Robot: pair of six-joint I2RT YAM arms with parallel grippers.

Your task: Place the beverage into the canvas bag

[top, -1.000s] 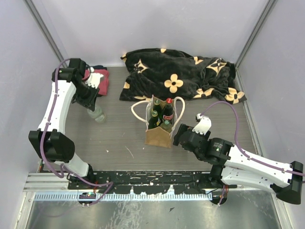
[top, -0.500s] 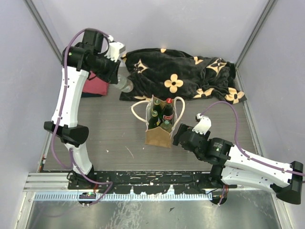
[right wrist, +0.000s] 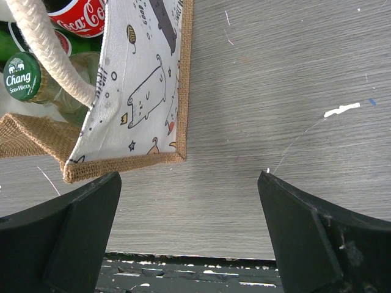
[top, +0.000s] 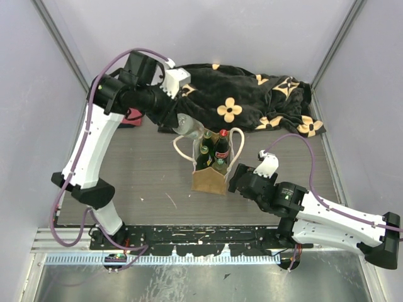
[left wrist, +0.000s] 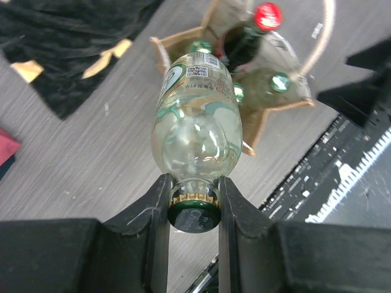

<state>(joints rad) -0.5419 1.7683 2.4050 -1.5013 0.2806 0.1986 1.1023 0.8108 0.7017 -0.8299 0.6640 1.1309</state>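
My left gripper [left wrist: 194,210] is shut on the neck of a clear glass beverage bottle [left wrist: 197,119] with a green cap, holding it in the air just left of and above the canvas bag [top: 210,177]. In the top view the bottle [top: 186,124] hangs at the bag's back left corner. The tan bag stands upright with white rope handles [right wrist: 49,49] and holds several bottles, one with a red cap [top: 222,133]. My right gripper [right wrist: 192,210] is open and empty, low over the table just right of the bag's printed side [right wrist: 143,79].
A black flower-patterned blanket [top: 239,100] lies at the back behind the bag. A red cloth [top: 133,116] lies at the back left, partly hidden by my left arm. Grey walls close in both sides.
My left arm has lifted the bottle from the table at the far left and carried it right, up to the bag's back left corner. The right arm has not moved.
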